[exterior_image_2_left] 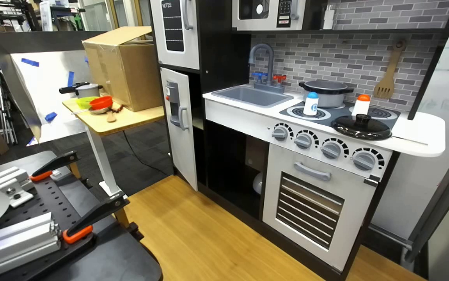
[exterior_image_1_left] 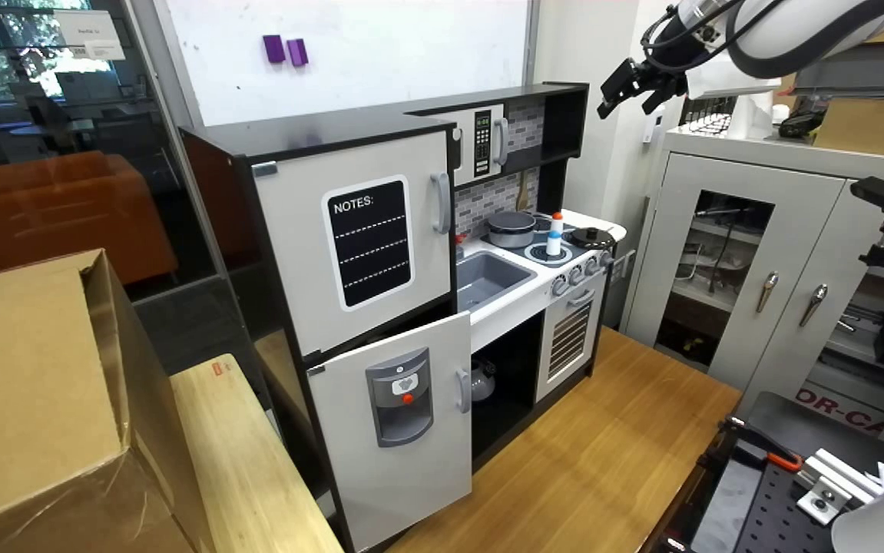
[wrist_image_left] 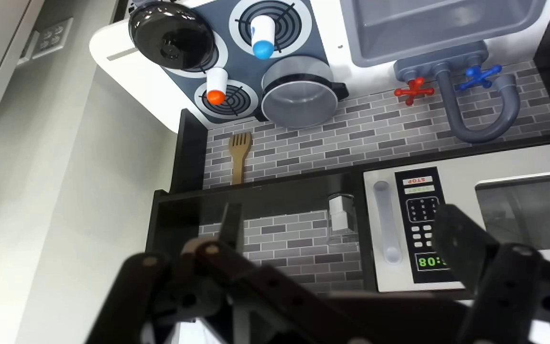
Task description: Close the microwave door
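Microwave door (wrist_image_left: pixel 458 188): is standing closed above the counter's (exterior_image_2_left: pixel 423 128) back edge, toward the sink (exterior_image_2_left: pixel 252 95) end
Robotiq gripper (exterior_image_1_left: pixel 625 112): is hanging higher than the counter, released, fingers (wrist_image_left: pixel 463 243) standing wide apart
Black pot lid (exterior_image_2_left: pixel 361 128): is lying by the counter's front edge

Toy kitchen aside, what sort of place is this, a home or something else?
More likely a robotics lab than a home: there's a robot arm, a whiteboard and an equipment cabinet.
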